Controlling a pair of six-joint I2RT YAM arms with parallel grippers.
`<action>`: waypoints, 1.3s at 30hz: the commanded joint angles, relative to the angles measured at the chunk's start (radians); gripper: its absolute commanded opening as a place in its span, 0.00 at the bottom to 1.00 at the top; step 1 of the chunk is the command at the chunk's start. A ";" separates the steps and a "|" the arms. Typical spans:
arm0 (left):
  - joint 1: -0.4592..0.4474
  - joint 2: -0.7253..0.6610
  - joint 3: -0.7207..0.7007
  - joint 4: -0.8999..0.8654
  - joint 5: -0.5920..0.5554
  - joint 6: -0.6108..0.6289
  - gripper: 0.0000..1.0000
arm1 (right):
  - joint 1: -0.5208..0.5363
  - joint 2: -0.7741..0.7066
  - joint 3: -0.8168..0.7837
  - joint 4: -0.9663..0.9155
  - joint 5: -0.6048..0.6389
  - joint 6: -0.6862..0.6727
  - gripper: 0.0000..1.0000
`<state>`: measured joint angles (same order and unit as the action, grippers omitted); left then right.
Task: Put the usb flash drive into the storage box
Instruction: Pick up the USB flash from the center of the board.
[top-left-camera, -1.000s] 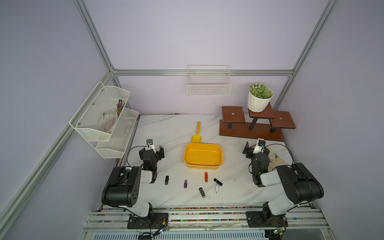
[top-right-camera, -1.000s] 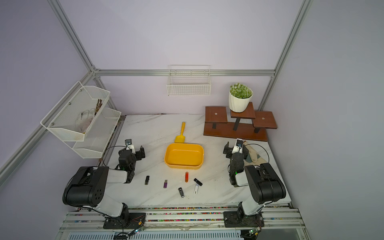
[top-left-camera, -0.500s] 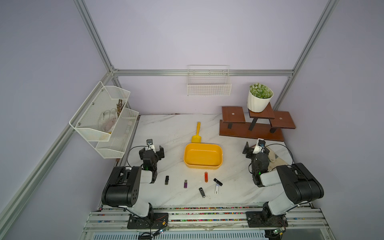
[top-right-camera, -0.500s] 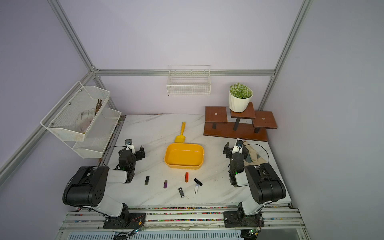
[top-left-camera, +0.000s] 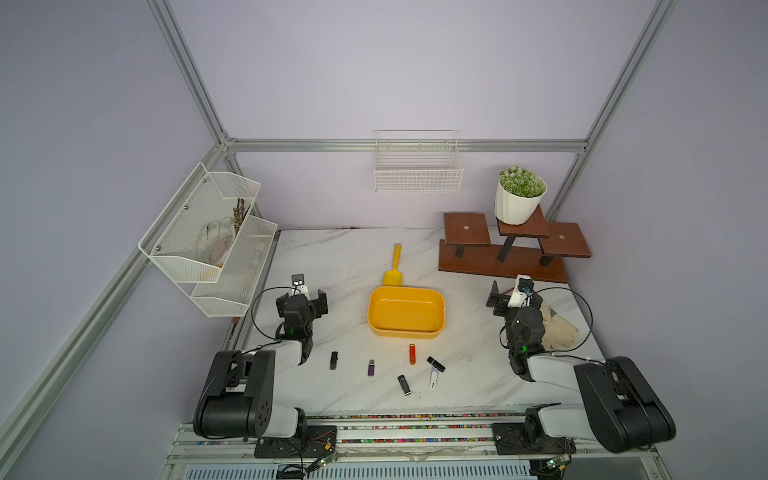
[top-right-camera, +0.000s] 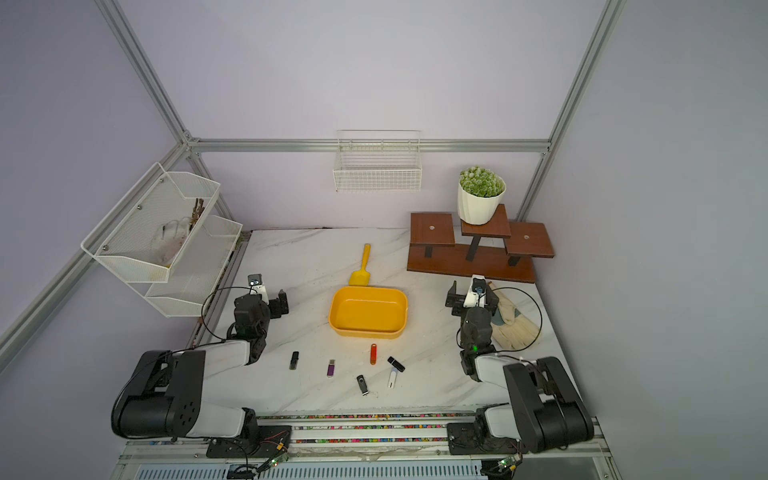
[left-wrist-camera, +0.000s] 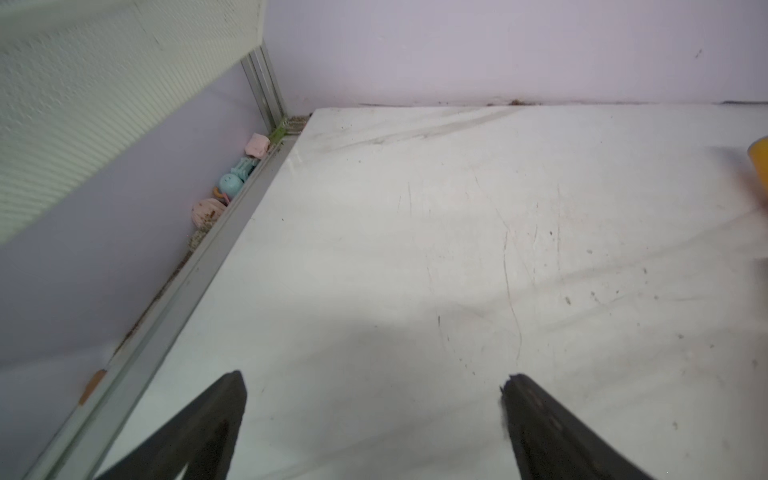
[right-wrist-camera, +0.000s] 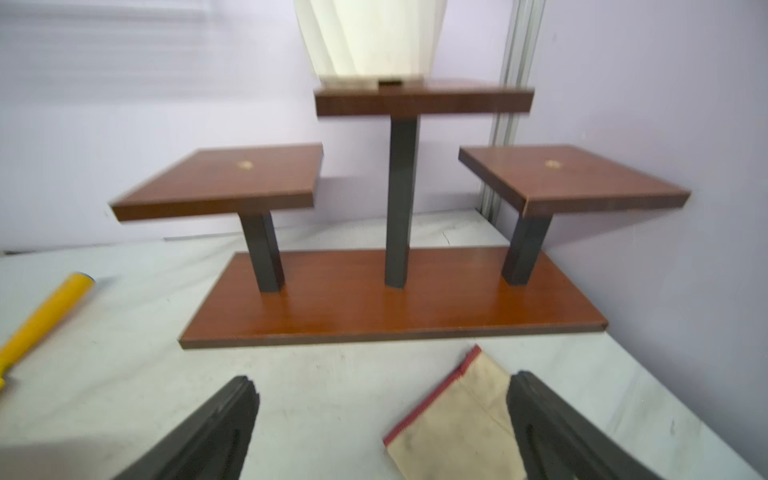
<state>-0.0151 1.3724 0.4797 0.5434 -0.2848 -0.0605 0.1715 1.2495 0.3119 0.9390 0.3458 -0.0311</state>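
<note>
in a top view we see the left gripper (top-left-camera: 302, 300) centre-left and the right gripper (top-left-camera: 513, 297) centre-right, both w/ jaws wide apart, holding nothing. yellow storage box (top-left-camera: 405, 289) sits mid-frame; six usb flash drives (top-left-camera: 412, 354) lie just below it, outside.

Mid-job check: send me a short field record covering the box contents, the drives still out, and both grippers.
storage box: yellow tub, mid-table, nothing inside
flash drives: six, all on the table in front of the box, none in it
nearest the box: orange drive
nearest the left arm: black drive
left gripper: open, holding nothing, over bare table
right gripper: open, holding nothing, glove partly below it
scoop: yellow, behind the box
</note>
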 joint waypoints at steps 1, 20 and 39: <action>-0.008 -0.117 0.157 -0.304 -0.050 -0.100 1.00 | 0.021 -0.175 0.166 -0.435 -0.017 -0.002 0.99; -0.155 -0.369 0.197 -0.861 -0.034 -0.357 1.00 | 0.579 -0.271 0.477 -1.453 -0.133 0.410 0.99; -0.177 -0.325 0.196 -0.898 0.005 -0.345 1.00 | 0.813 0.029 0.500 -1.537 -0.259 0.460 0.83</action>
<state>-0.1867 1.0508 0.6746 -0.3573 -0.2905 -0.4084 0.9771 1.2522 0.7921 -0.5987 0.1093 0.4171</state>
